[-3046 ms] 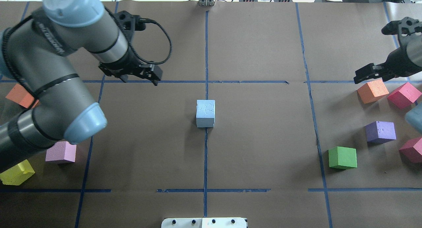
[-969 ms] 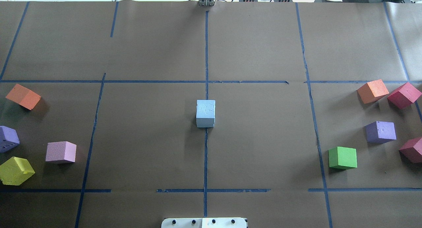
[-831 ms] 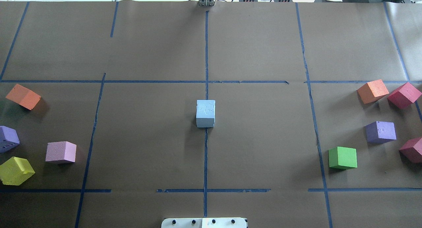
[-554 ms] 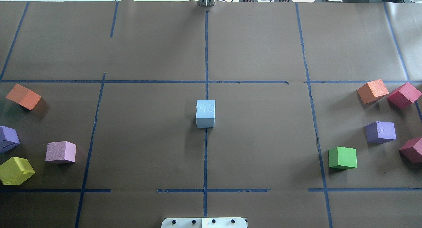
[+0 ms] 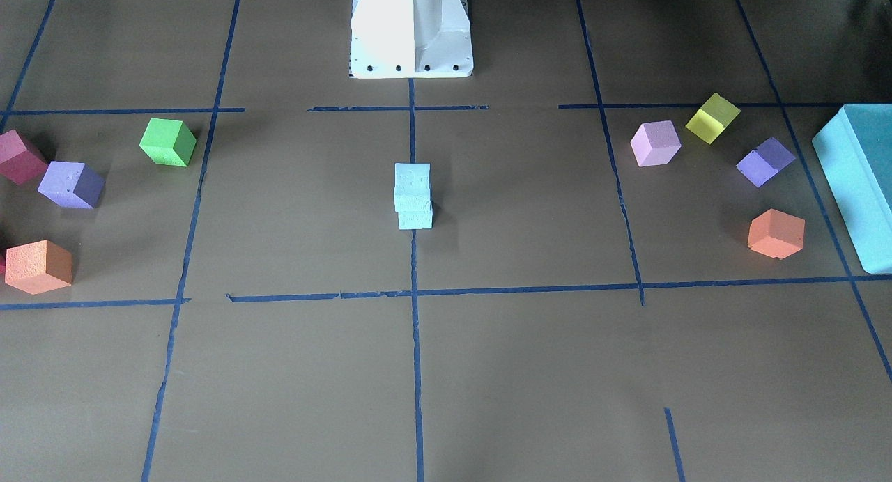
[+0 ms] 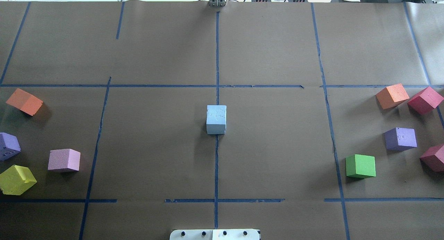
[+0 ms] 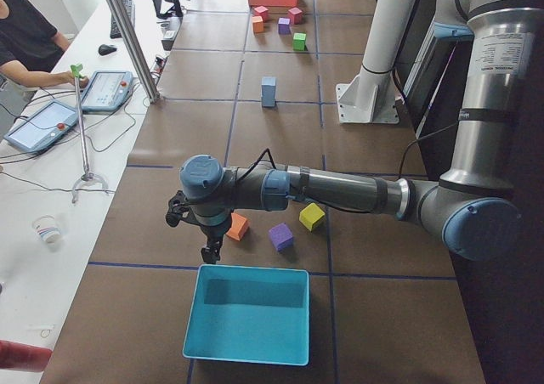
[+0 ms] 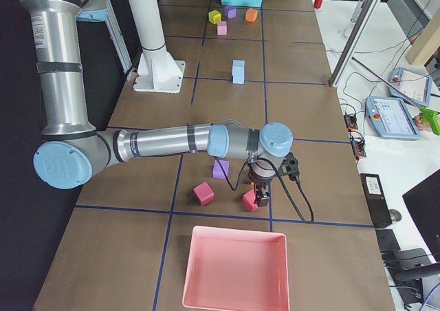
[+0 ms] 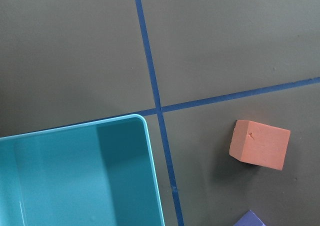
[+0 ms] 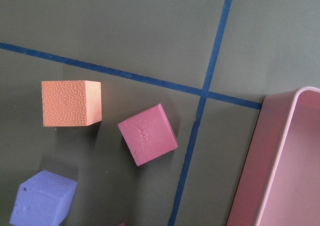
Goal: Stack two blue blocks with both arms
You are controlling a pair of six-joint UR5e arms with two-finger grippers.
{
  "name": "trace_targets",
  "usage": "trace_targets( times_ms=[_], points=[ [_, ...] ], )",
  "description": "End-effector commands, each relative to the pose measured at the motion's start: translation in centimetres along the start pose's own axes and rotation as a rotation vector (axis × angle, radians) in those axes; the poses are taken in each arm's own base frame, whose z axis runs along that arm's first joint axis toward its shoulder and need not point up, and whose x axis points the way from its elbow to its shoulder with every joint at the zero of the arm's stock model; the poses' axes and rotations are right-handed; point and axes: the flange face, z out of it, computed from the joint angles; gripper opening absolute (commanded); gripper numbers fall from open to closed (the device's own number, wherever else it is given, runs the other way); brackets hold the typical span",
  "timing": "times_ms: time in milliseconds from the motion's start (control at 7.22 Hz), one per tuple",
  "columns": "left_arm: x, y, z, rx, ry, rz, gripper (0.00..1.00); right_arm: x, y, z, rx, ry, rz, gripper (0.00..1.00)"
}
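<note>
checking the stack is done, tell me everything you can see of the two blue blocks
The two blue blocks are pale sky-blue cubes, foam by their pitted look. They stand stacked at the table's middle, on the blue tape line. The upper block sits slightly offset on the lower block, its top face dented. Only the lower one touches the table; nothing else touches either.

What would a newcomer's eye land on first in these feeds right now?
The two blue blocks, one stacked on the other, stand alone at the centre of the table. Next come the arms, both far from that stack: the left gripper hangs by the teal bin at one end, and the right gripper hangs by the pink bin at the other.
</note>
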Motion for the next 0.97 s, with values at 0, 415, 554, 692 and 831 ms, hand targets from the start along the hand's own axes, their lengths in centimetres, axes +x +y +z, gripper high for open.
trace_targets(
  times_ms=[0,415,554,692,831],
  points=[
    [-0.8,1.4,1.3,-0.011,0.034,-0.017,1.00,-0.2,-0.3,0.1,-0.002,-0.001,0.002,1.00],
    [-0.6,2.6,1.5,0.030,0.053,0.021,1.00,-0.1,-0.9,0.9,0.029,-0.009,-0.039,1.00],
    [-0.5,2.4,1.4,0.031,0.051,0.025,1.00,0.6,-1.1,1.7,0.041,-0.020,-0.048,1.00],
    [-0.6,2.5,1.4,0.031,0.051,0.022,1.00,1.0,-1.1,2.0,0.043,-0.021,-0.051,1.00],
    [-0.6,2.5,1.5,0.030,0.051,0.024,1.00,0.9,-1.3,1.8,0.046,-0.020,-0.054,1.00]
  ],
)
